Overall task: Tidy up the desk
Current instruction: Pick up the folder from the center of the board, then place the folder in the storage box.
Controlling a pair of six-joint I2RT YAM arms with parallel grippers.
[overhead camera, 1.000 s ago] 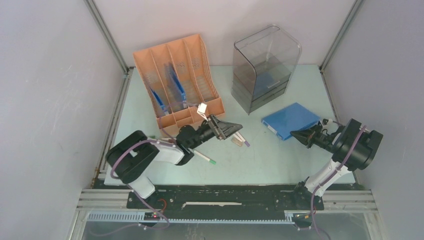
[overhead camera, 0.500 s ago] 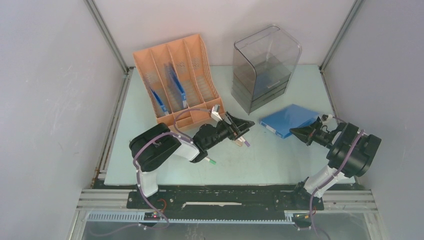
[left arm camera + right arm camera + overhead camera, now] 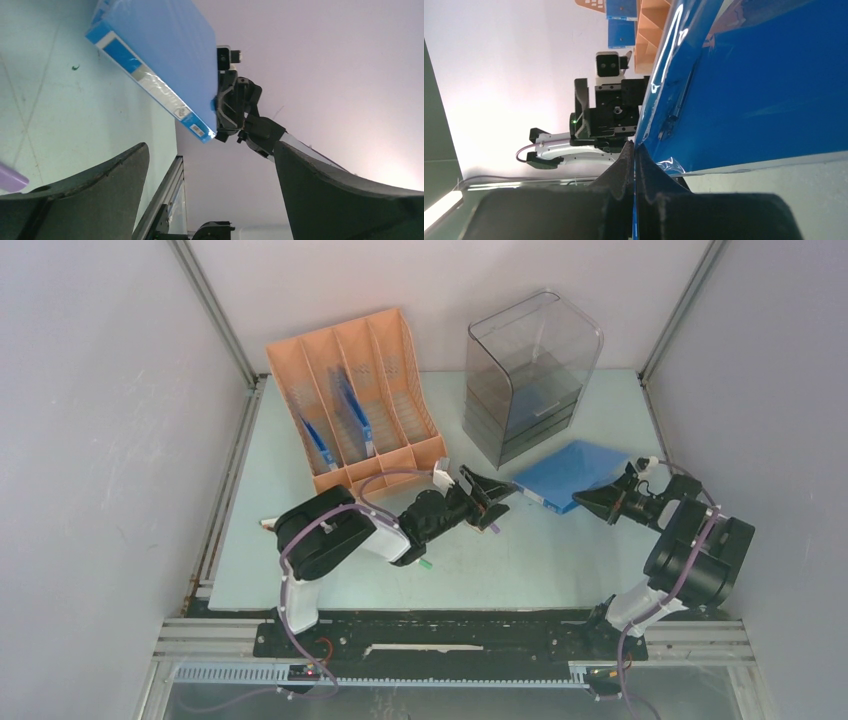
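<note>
A blue folder (image 3: 568, 470) lies on the pale green desk (image 3: 560, 560) with its right side tilted up. My right gripper (image 3: 585, 502) is shut on the folder's near right edge; in the right wrist view the jaws (image 3: 634, 150) pinch the thin blue cover (image 3: 764, 90). My left gripper (image 3: 500, 502) stands open just left of the folder with nothing between its fingers. In the left wrist view the folder (image 3: 160, 55) lies ahead of the open left gripper (image 3: 210, 146), its far corner held by the right gripper (image 3: 222, 107).
An orange file organizer (image 3: 355, 400) with blue items in its slots stands at the back left. A grey see-through drawer unit (image 3: 530, 375) stands behind the folder. A purple pen (image 3: 493, 527) and a green-tipped pen (image 3: 424, 564) lie under the left arm.
The left arm has reached right, bringing its open gripper close to the folder. The right gripper has shifted back and left, and the folder's right side has tilted up.
</note>
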